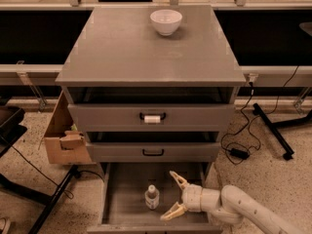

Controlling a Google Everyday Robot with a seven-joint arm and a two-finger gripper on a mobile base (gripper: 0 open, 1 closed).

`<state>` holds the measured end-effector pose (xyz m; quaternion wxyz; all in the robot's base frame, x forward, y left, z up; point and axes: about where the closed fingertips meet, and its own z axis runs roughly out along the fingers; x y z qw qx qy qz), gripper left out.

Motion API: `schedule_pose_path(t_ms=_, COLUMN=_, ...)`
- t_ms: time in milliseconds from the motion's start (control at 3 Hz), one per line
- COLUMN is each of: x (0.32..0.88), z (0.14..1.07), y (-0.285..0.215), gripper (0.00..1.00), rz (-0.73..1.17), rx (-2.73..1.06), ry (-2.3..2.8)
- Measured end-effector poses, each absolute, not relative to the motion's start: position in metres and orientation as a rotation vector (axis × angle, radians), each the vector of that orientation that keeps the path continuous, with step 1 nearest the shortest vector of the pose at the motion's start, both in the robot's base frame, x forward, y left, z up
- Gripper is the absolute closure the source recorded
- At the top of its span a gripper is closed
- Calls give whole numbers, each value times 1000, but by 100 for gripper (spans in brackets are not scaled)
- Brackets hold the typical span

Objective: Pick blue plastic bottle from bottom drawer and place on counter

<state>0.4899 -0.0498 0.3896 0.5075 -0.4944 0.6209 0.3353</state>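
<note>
The blue plastic bottle (152, 197) stands upright with its white cap up in the open bottom drawer (122, 194), near the drawer's middle. My gripper (171, 195) is open inside the drawer, just right of the bottle, its two pale fingers spread and pointing left toward it without touching. The white arm runs off to the lower right. The counter (131, 48) is the grey cabinet's flat top above.
A white bowl (165, 22) sits at the back of the counter. Two upper drawers with black handles (152, 116) are slightly open. A cardboard box (63, 135) stands left of the cabinet. Cables (239, 150) and a black stand leg lie on the floor to the right.
</note>
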Motion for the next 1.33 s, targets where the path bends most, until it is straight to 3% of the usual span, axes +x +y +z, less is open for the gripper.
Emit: schedule_pose_path(t_ms=1333, x=557, z=270, y=-12, gripper=0, rz=890, rx=-1191, ry=1492)
